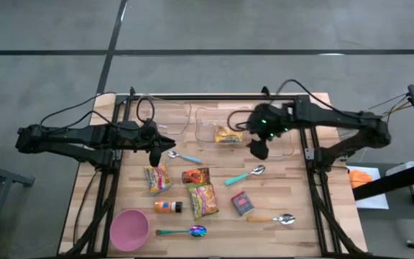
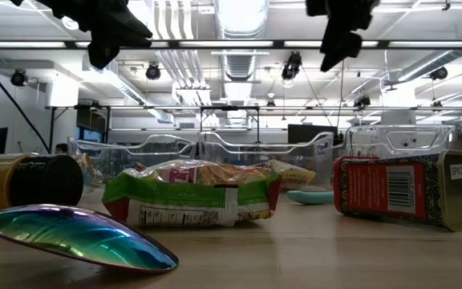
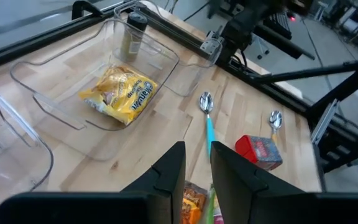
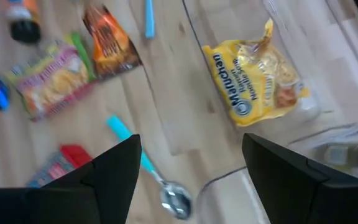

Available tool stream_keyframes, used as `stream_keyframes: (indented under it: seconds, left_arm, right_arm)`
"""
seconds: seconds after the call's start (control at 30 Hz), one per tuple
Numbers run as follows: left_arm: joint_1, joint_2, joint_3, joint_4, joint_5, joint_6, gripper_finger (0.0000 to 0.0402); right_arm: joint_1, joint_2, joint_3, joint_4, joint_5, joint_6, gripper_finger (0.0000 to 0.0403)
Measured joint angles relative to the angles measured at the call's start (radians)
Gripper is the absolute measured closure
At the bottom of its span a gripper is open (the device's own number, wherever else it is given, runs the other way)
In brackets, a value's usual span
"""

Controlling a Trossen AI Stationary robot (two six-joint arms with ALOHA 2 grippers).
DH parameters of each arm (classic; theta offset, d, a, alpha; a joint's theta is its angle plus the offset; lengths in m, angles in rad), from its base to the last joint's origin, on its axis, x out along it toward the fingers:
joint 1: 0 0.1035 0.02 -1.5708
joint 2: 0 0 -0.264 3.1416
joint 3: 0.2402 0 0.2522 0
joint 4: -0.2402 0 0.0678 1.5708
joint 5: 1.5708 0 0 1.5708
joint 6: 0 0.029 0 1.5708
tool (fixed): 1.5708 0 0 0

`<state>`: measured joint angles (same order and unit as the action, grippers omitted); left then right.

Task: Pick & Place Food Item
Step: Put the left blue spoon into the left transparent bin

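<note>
A yellow noodle packet (image 1: 228, 134) (image 4: 257, 78) (image 3: 122, 93) lies flat on the bottom of the middle clear bin (image 1: 201, 129) at the table's far side. My right gripper (image 1: 259, 149) (image 4: 191, 168) hangs open in the air just right of and nearer than that packet, over the bin's near rim, with nothing between its fingers. My left gripper (image 1: 156, 154) (image 3: 197, 168) hovers at the left of the table, above a blue-handled spoon (image 1: 182, 156). Its fingers stand a narrow gap apart and hold nothing.
On the wood lie a yellow-red packet (image 1: 158, 178), an orange-brown packet (image 1: 195, 175), a green packet (image 1: 203, 199), an orange bottle (image 1: 168, 206), a red tin (image 1: 242, 203), a pink bowl (image 1: 129, 229) and several spoons. More clear bins flank the middle one.
</note>
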<state>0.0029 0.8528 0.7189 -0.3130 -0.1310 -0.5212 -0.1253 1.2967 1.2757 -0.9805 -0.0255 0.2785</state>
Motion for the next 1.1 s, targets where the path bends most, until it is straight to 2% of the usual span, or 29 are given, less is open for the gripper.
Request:
stream_keyframes:
  seconds: [0.17,0.33,0.5,0.7,0.83,1.1]
  left_arm:
    - [0.001,0.002,0.003,-0.018,0.041,-0.086,0.0316]
    - [0.003,0.032,0.085,-0.233,0.045,-0.088,0.0316]
    - [0.005,0.146,0.227,-0.439,0.046,0.039,0.0316]
    - [0.005,0.335,0.356,-0.493,0.044,0.262,0.0316]
    - [0.005,0.443,0.360,-0.500,-0.019,0.364,0.0316]
    - [0.004,0.596,0.342,-0.512,-0.022,0.513,0.0302]
  right_arm:
    - [0.072,-0.140,-0.142,0.140,0.063,0.206,0.0125]
    - [0.150,-0.215,-0.217,0.160,0.154,0.313,0.0125]
    - [0.186,-0.259,-0.244,0.163,0.250,0.363,0.0125]
    - [0.194,-0.305,-0.250,0.167,0.299,0.382,0.0125]
    - [0.236,-0.359,-0.236,0.170,0.348,0.381,0.0125]
    - [0.308,-0.500,-0.272,0.168,0.421,0.441,0.0125]
